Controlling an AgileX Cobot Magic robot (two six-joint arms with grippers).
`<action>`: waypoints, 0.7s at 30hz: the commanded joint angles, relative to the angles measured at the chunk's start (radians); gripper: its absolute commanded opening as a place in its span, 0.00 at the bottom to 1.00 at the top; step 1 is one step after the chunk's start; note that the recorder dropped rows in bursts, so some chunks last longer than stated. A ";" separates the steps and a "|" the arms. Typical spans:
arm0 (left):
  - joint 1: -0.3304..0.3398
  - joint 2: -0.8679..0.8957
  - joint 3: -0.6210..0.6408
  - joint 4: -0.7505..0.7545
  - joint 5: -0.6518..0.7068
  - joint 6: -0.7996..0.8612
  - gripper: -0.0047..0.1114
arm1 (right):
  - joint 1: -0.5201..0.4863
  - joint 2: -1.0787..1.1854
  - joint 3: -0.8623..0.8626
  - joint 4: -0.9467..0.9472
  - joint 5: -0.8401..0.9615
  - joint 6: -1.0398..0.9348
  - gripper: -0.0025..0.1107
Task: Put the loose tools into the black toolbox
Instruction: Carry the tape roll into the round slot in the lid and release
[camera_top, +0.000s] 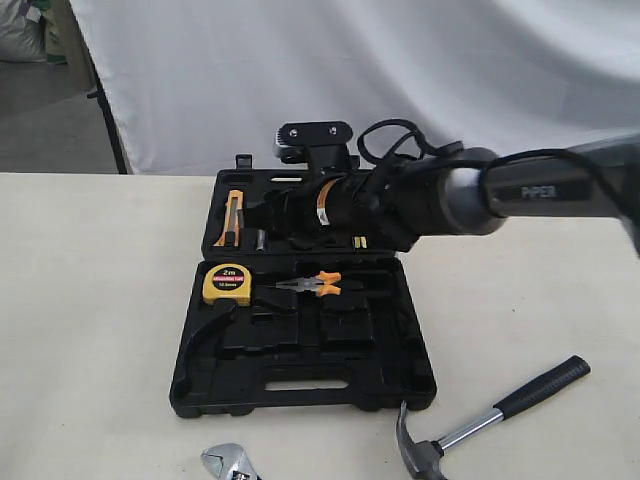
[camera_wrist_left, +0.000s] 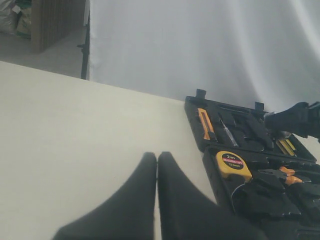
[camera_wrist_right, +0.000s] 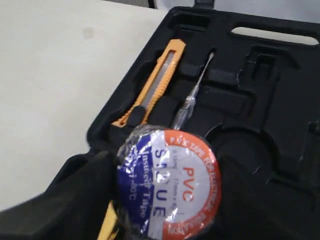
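Soft, even light, perhaps diffused by the white backdrop (camera_top: 350, 70); shadows faint. The right arm (camera_top: 560, 190) blurs in the exterior view; the tape roll (camera_wrist_right: 167, 182) looks soft

Pale cream table (camera_top: 80, 300) filled the lower scene, matte, evenly lit, only soft shadows on it. Behind it hung a wrinkled white cloth backdrop (camera_top: 420, 70), with a thin black stand pole (camera_top: 106, 120) at its left edge. Left of the cloth were grey floor (camera_top: 50, 130), a light sack (camera_top: 18, 35) and a brown slatted panel (camera_wrist_left: 55, 22), all blurry and dimmer than the table.
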 joint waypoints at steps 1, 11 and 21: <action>0.025 -0.003 -0.003 0.004 -0.007 -0.005 0.05 | -0.026 0.114 -0.110 -0.005 0.000 -0.002 0.02; 0.025 -0.003 -0.003 0.004 -0.007 -0.005 0.05 | -0.038 0.217 -0.196 -0.005 0.000 -0.001 0.02; 0.025 -0.003 -0.003 0.004 -0.007 -0.005 0.05 | -0.062 0.218 -0.196 -0.005 0.012 -0.001 0.02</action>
